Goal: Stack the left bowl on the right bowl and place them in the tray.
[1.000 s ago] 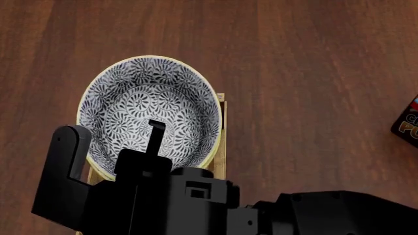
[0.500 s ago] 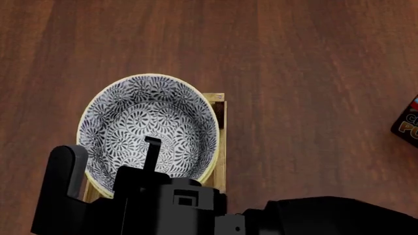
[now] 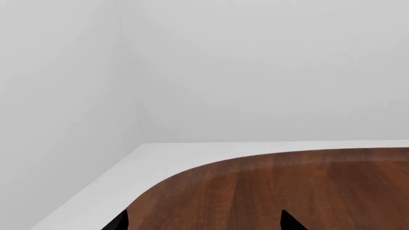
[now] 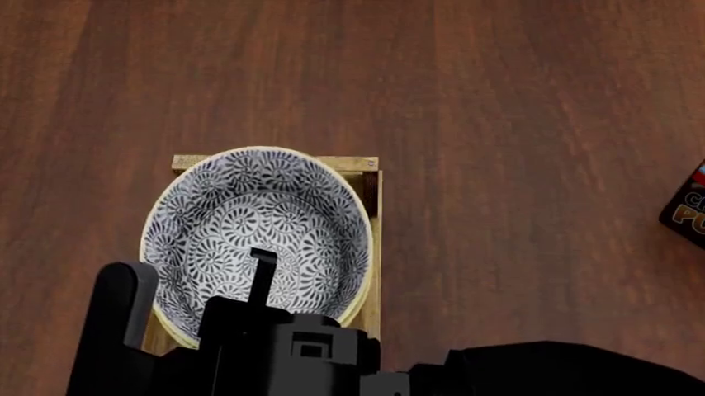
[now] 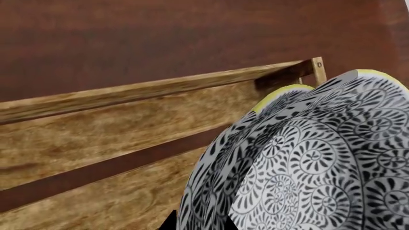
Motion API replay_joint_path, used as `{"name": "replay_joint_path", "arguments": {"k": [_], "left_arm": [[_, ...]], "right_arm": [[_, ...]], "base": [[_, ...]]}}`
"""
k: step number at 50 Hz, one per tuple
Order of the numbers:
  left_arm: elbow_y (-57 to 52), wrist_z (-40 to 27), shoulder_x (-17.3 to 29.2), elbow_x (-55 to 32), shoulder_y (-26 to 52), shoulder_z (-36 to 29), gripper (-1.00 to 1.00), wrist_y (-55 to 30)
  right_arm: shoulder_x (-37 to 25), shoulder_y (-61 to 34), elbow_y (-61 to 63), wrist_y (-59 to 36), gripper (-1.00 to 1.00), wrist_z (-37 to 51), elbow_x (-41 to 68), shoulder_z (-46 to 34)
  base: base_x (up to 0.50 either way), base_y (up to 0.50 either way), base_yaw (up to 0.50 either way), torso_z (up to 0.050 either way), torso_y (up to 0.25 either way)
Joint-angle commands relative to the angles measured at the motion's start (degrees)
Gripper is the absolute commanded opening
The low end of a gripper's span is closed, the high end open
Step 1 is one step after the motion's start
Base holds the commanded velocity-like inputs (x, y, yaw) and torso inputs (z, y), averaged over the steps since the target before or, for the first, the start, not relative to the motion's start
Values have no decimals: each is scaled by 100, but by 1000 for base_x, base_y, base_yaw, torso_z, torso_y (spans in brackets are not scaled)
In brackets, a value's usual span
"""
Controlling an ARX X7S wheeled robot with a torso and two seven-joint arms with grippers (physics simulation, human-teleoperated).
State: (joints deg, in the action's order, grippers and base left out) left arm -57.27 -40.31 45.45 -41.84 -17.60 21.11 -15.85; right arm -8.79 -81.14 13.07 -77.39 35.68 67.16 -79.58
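Head view showed the right gripper (image 4: 198, 285) with its jaws clamped on the near rim of the stacked patterned bowls (image 4: 259, 231), at lower left of frame. They were still held over the wooden tray (image 4: 372, 239); the left gripper's (image 3: 203, 224) tips stood apart over the wooden table (image 3: 307, 191).

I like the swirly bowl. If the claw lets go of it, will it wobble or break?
The blue-and-white patterned bowl with a yellow rim looks like glazed ceramic, so probably stiff and breakable. Its rounded sides might rock slightly. Two nested rims show in the right wrist view, so inside the light wooden tray it should likely settle.
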Motion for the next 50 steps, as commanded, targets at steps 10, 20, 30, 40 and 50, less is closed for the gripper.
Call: {"name": "replay_joint_path", "arguments": {"k": [10,20,30,40,50], "left_arm": [[8,-54,65,-6,-34,-27,100,57],[22,-67,80,10,-55,-46,100,100],[25,-70,84,-1,-122,1,100,162],[6,-117,122,-21,-118,-25,100,168],[23,-149,158,-19,-88,-75,100,177]], "right_arm": [[-12,122,-109,137,-100,-34,-312,-138],[1,179,-173,224,-100,-73,-370,-243],[58,216,-190,238,-100,-75,-358,-309],[65,244,-211,269,-100,-104,-352,-373],[85,291,-259,297,-100,-130,-361,-457]], "base": [[0,0,0,0,1],[0,0,0,1,1],[0,0,0,0,1],[0,0,0,0,0],[0,0,0,0,1]]}}
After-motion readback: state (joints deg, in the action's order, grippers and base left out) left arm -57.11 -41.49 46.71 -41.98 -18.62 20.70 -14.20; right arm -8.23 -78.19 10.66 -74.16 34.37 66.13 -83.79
